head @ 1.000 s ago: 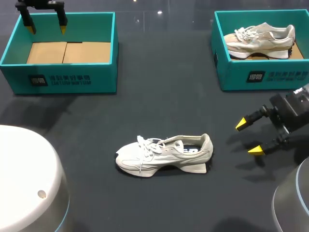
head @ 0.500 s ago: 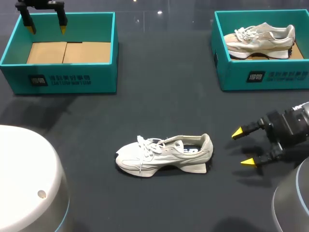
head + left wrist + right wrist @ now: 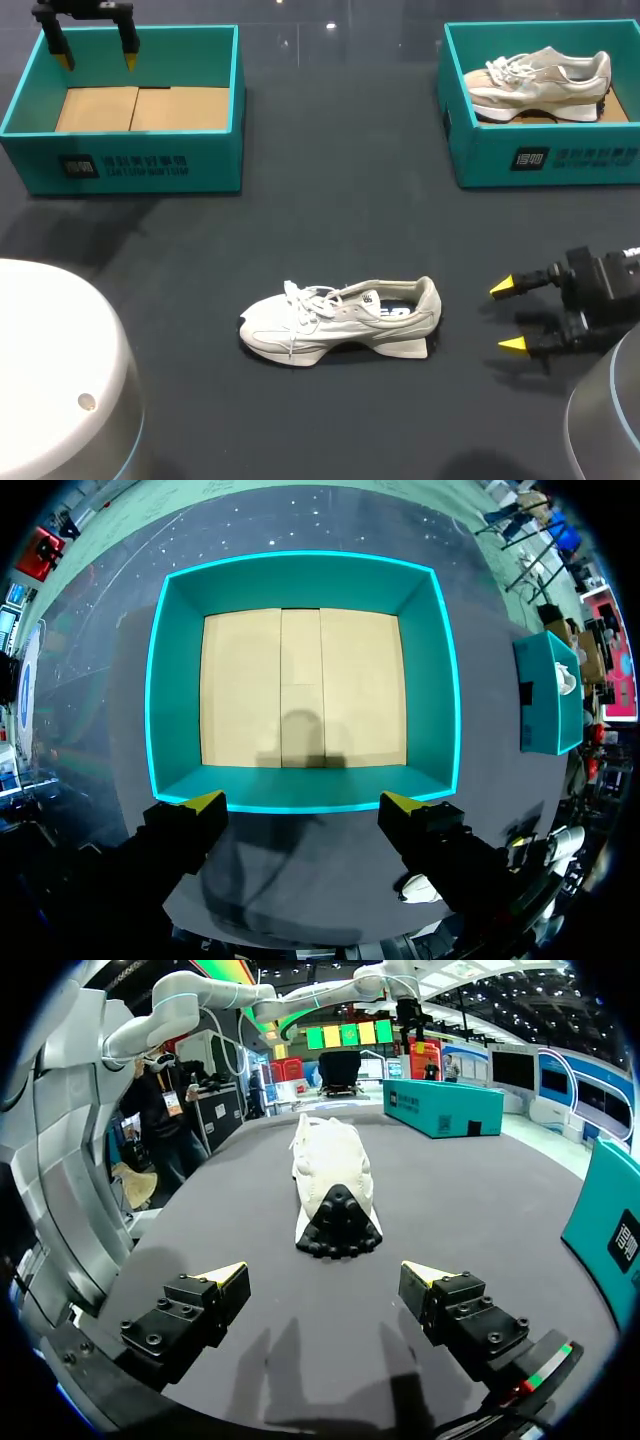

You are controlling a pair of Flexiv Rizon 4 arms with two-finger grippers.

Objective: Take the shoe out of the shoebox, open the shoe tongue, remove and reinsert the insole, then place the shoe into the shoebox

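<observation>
White, on its sole on the dark desk (image 3: 330, 200): the shoe (image 3: 340, 320), straight ahead of the right claw (image 3: 507, 316), heel end nearest, toe pointing away. Already out of the box, so probably at the step of steadying the shoe before opening the tongue.

To do this well: bring the right claw forward low and level, one finger on each side of the heel, and close only with the heel evenly between the yellow tips. Grip the firm back of the heel, not the soft upper edge; otherwise a risk of folding it inward over the insole. Press gently toward the desk, so as not to tip or push away the light shoe. Leave the laces and tongue free for the other claw.

Right claw: wide open, seemingly wider than the heel, holding nothing, touching nothing, a little apart from the shoe. Left claw (image 3: 97, 60): also open and empty, above one rim of the teal shoebox (image 3: 120, 165), only bare cardboard inside it; far from the shoe. To the side of the right claw, well apart: a second teal box (image 3: 545, 160) with another shoe (image 3: 540, 82) inside, untouched.
</observation>
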